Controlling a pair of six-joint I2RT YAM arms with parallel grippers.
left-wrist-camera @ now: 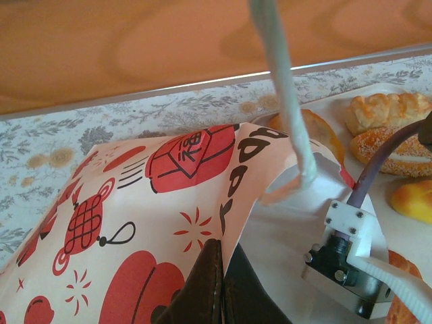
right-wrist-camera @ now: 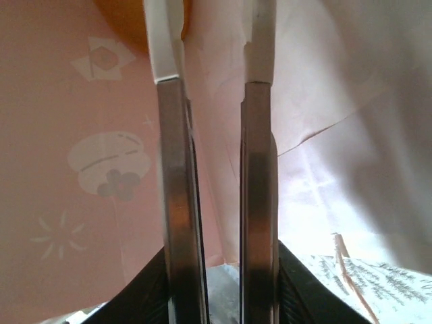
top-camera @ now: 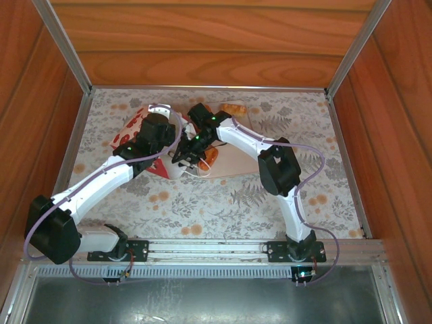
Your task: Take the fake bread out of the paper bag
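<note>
left arm stretched forward, left gripper (left-wrist-camera: 217,273) clamped on paper bag (left-wrist-camera: 135,202) edge. right arm bent, right gripper (right-wrist-camera: 212,27) inside bag, fingers narrowly apart, grip cannot tell. fake bread (right-wrist-camera: 121,17) beside its tips. other breads (left-wrist-camera: 388,111) on tray (top-camera: 237,160).

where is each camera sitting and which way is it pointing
top external: above and behind the arms, looking down on the table; both arms and their bases show
left wrist: on the left arm, looking along the shut left claw at the paper bag it pinches, fake bread beyond
right wrist: on the right arm, looking between the fingers of the right claw into the paper bag
shared: top external and left wrist both show the paper bag and fake bread
</note>
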